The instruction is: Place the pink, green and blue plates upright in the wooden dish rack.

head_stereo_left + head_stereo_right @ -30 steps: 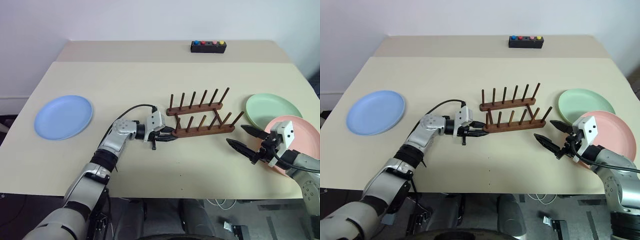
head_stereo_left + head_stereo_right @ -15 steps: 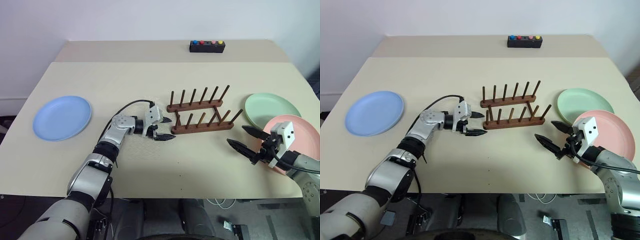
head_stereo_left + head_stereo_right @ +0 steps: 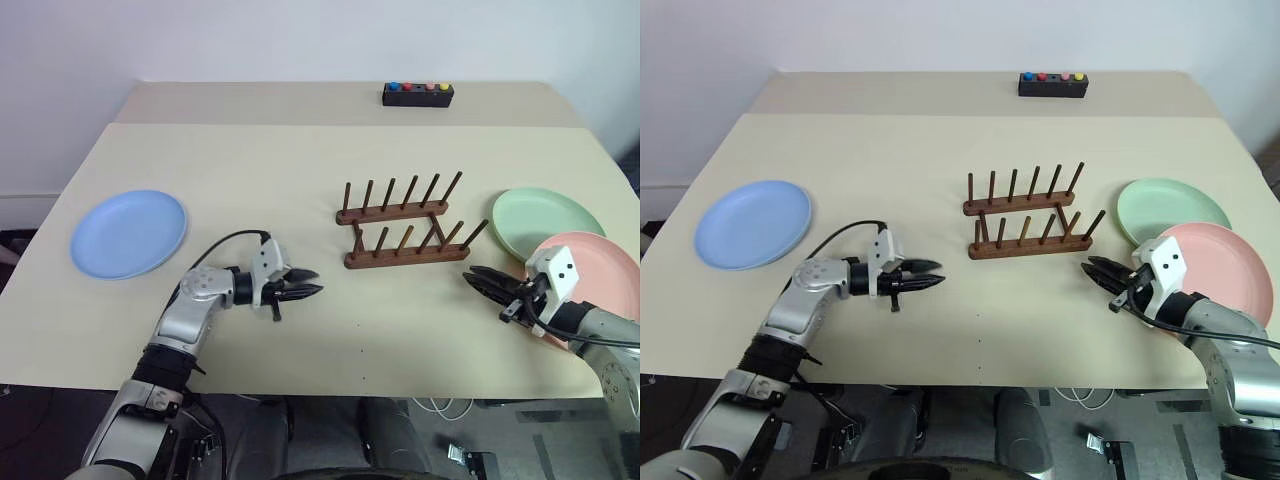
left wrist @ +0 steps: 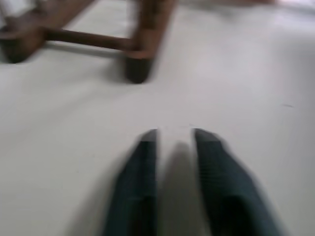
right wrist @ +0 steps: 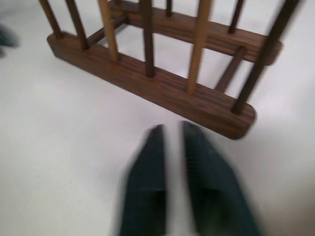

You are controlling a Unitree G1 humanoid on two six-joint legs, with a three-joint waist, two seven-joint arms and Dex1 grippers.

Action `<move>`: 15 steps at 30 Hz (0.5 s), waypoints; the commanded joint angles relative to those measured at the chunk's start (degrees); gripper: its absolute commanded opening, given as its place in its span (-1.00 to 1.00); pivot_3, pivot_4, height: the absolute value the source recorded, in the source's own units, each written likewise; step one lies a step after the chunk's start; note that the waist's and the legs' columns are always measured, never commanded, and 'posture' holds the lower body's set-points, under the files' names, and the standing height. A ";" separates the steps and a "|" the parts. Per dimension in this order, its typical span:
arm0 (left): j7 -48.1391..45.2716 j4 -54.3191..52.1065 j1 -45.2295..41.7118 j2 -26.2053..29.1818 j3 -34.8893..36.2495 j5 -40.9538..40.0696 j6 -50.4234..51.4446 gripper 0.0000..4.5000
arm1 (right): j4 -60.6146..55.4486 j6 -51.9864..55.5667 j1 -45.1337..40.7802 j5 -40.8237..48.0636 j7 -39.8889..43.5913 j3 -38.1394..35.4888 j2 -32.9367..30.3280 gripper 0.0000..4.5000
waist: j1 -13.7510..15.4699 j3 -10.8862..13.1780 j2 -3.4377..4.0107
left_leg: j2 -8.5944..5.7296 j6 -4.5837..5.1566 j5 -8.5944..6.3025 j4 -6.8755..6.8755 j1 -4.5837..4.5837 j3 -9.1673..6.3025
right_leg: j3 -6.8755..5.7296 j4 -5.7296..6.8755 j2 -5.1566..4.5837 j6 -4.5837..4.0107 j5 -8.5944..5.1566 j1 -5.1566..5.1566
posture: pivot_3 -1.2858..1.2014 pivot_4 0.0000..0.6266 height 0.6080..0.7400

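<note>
The wooden dish rack (image 3: 400, 235) stands empty at mid-table, its pegs upright. My left gripper (image 3: 312, 282) lies low over the table a short way left of the rack's near rail (image 4: 138, 54), partly open with nothing between its fingers. My right gripper (image 3: 470, 275) is just right of the rack's near right corner (image 5: 236, 118), almost shut and empty. The blue plate (image 3: 128, 233) lies flat at the far left. At the right lies the green plate (image 3: 545, 220), with the pink plate (image 3: 600, 275) in front of it and overlapping its edge, beside my right wrist.
A small black box with coloured buttons (image 3: 417, 94) sits at the back of the table. The table's front edge (image 3: 330, 385) runs close behind both grippers. Open tabletop lies between the blue plate and the rack.
My left gripper let go of the rack's left end, drew back to the left and is closing. The right gripper's fingers almost closed. The rack's near rail now sits straighter.
</note>
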 commanded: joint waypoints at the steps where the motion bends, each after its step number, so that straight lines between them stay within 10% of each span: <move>1: 2.49 -4.68 -1.83 -2.42 -3.10 1.22 2.74 -0.92 | 2.02 -1.09 -2.92 -3.39 -1.66 1.42 -1.26 -1.00 | -0.10 0.00 0.00 | 0.00 0.00 0.00 0.01 0.00 0.02 | 0.01 -0.01 0.00 -0.01 0.00 0.00 | 0.03 -0.52 0.91; 15: 18.21 9.52 -9.50 -9.98 -4.90 10.16 -3.55 -0.92 | 9.21 -4.52 -10.21 -13.97 -8.26 10.03 2.29 -1.00 | -0.31 -0.01 -0.01 | 0.00 0.00 0.01 -0.03 0.04 0.01 | 0.00 0.00 0.01 0.05 0.03 -0.02 | 0.03 -0.52 0.91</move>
